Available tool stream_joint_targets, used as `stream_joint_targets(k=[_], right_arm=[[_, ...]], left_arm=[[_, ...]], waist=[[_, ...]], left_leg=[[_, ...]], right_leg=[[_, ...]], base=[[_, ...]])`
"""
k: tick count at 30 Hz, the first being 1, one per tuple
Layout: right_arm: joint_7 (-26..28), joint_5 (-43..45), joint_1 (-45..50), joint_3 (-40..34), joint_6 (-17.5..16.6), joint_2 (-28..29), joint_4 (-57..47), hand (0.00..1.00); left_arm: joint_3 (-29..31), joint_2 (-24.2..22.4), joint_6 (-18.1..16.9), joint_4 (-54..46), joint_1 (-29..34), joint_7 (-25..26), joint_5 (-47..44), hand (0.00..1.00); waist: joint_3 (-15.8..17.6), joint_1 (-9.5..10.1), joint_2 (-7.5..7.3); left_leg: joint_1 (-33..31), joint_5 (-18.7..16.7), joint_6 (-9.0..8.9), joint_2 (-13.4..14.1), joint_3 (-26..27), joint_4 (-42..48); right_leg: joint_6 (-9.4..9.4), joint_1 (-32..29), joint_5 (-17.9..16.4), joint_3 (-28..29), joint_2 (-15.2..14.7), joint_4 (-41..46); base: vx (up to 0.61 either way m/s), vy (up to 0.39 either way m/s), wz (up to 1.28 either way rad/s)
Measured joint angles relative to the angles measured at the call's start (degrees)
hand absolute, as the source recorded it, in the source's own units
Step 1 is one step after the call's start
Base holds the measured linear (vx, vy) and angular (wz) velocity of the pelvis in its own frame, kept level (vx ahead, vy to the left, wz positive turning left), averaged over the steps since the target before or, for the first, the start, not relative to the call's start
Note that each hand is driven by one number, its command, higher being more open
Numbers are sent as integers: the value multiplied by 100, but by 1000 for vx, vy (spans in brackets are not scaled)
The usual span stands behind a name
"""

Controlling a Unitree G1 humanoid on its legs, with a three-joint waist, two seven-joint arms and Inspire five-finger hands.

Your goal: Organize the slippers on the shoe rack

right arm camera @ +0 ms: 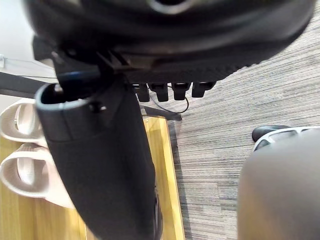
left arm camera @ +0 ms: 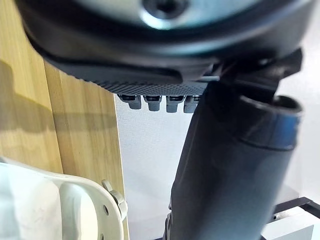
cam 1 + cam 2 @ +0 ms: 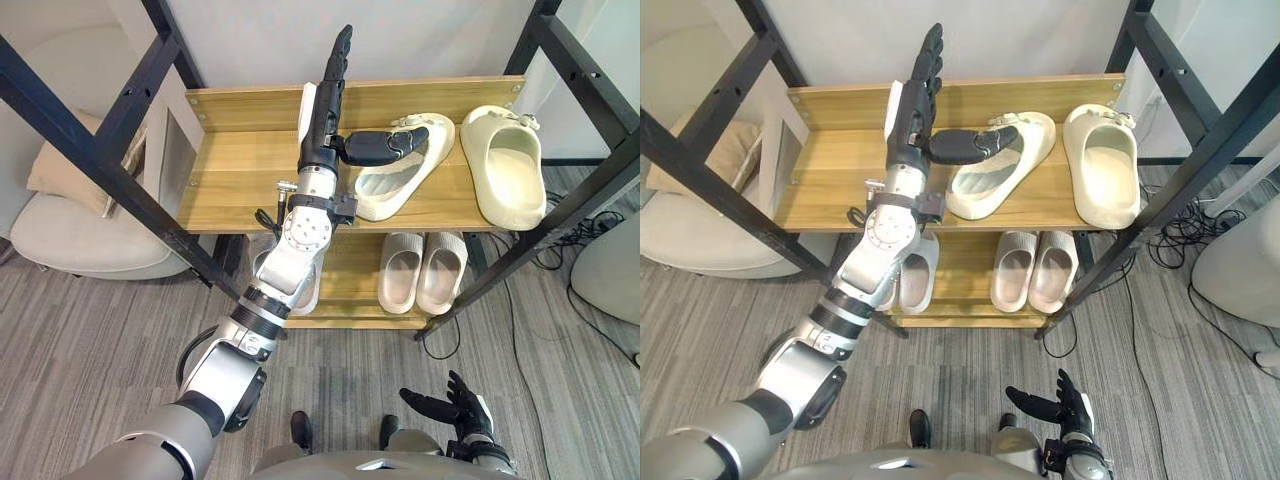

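On the wooden top shelf (image 3: pixel 235 170) of the shoe rack lie two cream slippers. The left slipper (image 3: pixel 400 175) sits slanted; the right slipper (image 3: pixel 505 165) lies straight beside it. My left hand (image 3: pixel 325 105) is over the shelf with its fingers straight and pointing toward the wall. Its thumb (image 3: pixel 385 145) reaches sideways over the slanted slipper's strap (image 2: pixel 55 205). The lower shelf holds a pale pair (image 3: pixel 423 270), and another slipper (image 3: pixel 917 275) is partly hidden under my left arm. My right hand (image 3: pixel 455 408) hangs low over the carpet, fingers relaxed and holding nothing.
Black metal posts (image 3: pixel 90 150) of the rack frame cross both sides of the view. A light cushioned seat (image 3: pixel 70 225) stands left of the rack. Cables (image 3: pixel 590 230) lie on the grey carpet at the right.
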Motion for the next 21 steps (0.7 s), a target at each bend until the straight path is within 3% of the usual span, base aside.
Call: stream_joint_targets(k=[10,21], right_arm=[[7,-5,0,16,77,-35,4,100],[17,-1,-8,26,170,-71,13,100]], left_arm=[[-16,-41,-167,-477,298,-219,-954,100],[-259,130,-176,-655,1535,-573,-1497,100]], waist=[[-6,94,10],[-22,140,32]], left_leg=[[0,37,-6,5,-104,0],[62,43,-15,19,-140,0]], right_leg=[[-18,-5,-79,-91,-14,127],[-30,74,-79,-150,11,122]], base=[[-14,1,5],[-8,-1,1]])
